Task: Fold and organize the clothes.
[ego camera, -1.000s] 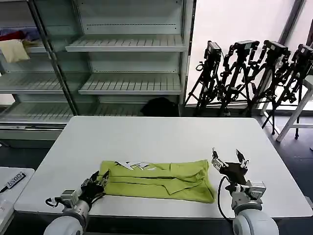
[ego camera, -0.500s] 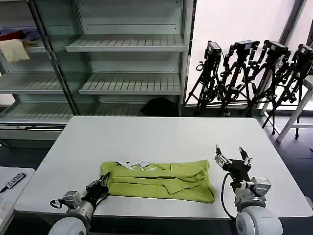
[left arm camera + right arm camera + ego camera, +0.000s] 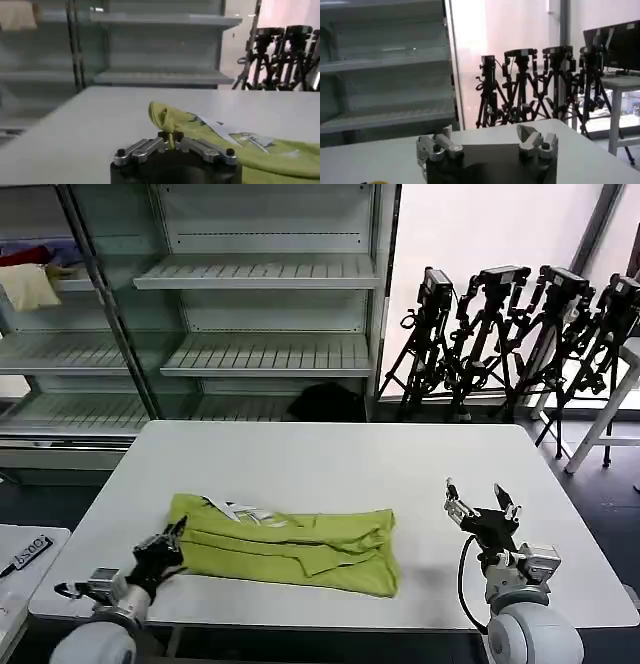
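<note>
The clothes are one lime yellow-green T-shirt (image 3: 290,541), folded into a long band across the front of the white table (image 3: 330,459), with a white print showing along its far edge. My left gripper (image 3: 166,546) sits at the band's left end, shut on a pinch of the green cloth (image 3: 169,122). In the left wrist view the gripper (image 3: 171,138) has the fabric clamped between its fingers. My right gripper (image 3: 480,504) hovers open over bare table, well to the right of the shirt's end; in the right wrist view the gripper (image 3: 487,139) has nothing between its fingers.
Grey metal shelving (image 3: 260,314) stands behind the table, with a cream, red and purple cloth pile (image 3: 30,274) on an upper left shelf. Black tripods (image 3: 520,334) crowd the back right. A low white surface (image 3: 25,559) lies at the left.
My left gripper has pulled leftward with the shirt's end, dragging the whole band about 40 pixels left. The right gripper has drifted slightly right and stays open.
</note>
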